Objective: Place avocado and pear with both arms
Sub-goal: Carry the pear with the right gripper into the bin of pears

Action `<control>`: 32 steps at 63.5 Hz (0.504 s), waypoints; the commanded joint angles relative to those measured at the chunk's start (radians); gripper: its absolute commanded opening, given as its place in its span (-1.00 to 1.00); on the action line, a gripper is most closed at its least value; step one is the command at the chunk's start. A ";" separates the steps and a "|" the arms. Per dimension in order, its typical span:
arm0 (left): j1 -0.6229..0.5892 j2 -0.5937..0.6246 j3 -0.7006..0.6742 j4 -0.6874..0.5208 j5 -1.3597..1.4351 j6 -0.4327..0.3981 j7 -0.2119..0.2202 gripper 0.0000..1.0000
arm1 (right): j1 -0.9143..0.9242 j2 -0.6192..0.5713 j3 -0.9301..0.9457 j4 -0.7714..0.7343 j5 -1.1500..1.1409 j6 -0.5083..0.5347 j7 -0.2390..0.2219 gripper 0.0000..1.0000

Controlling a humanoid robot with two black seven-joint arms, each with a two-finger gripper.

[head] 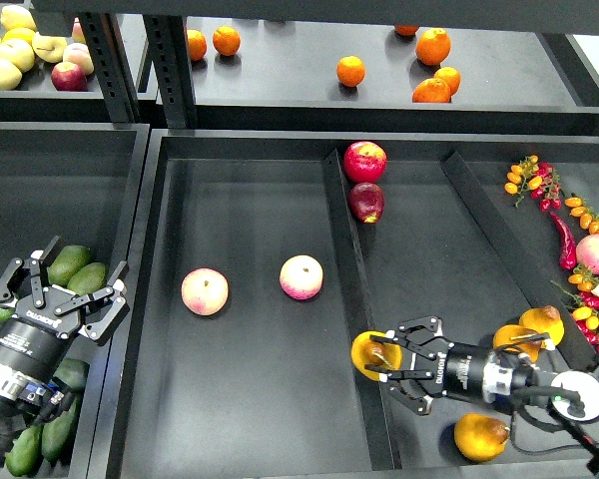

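My right gripper [387, 357] is shut on a golden yellow pear [372, 354] and holds it over the divider [344, 249] between the middle-left and middle-right compartments. More pears lie in the right compartment [481, 436], [542, 321]. My left gripper [68, 286] is open and empty, just above and in front of dark green avocados [72, 261] in the left bin. More avocados [42, 437] lie lower, partly hidden by my left arm.
Two pink-cream peaches [205, 291], [301, 276] lie in the middle-left compartment. Two red apples [364, 161], [365, 201] sit by the divider's far end. Oranges [350, 71] and pale apples [10, 50] are on the back shelf. Chillies and small tomatoes [579, 220] are at the right.
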 commanded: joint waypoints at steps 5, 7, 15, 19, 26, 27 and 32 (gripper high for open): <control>0.000 0.000 -0.001 -0.001 0.000 0.000 0.000 0.98 | -0.049 -0.019 0.000 0.005 -0.001 0.011 0.000 -0.57; 0.000 0.000 -0.001 -0.001 0.000 0.000 0.000 0.98 | -0.060 -0.019 0.000 0.004 -0.006 0.011 0.000 -0.57; 0.000 0.000 -0.004 -0.003 0.000 0.000 0.000 0.98 | -0.095 -0.013 0.000 -0.007 -0.012 0.014 0.000 -0.56; 0.002 0.000 -0.004 -0.003 0.000 0.000 0.000 0.98 | -0.105 -0.010 0.000 -0.015 -0.019 0.023 0.000 -0.56; 0.002 0.000 -0.004 -0.003 0.000 0.000 0.000 0.98 | -0.115 -0.004 0.000 -0.041 -0.038 0.038 0.000 -0.55; 0.002 0.000 -0.004 -0.003 0.000 0.000 0.000 0.98 | -0.117 -0.004 0.000 -0.045 -0.039 0.040 0.000 -0.55; 0.002 0.000 -0.004 -0.003 0.000 0.000 0.000 0.98 | -0.120 0.004 0.001 -0.052 -0.041 0.041 0.000 -0.54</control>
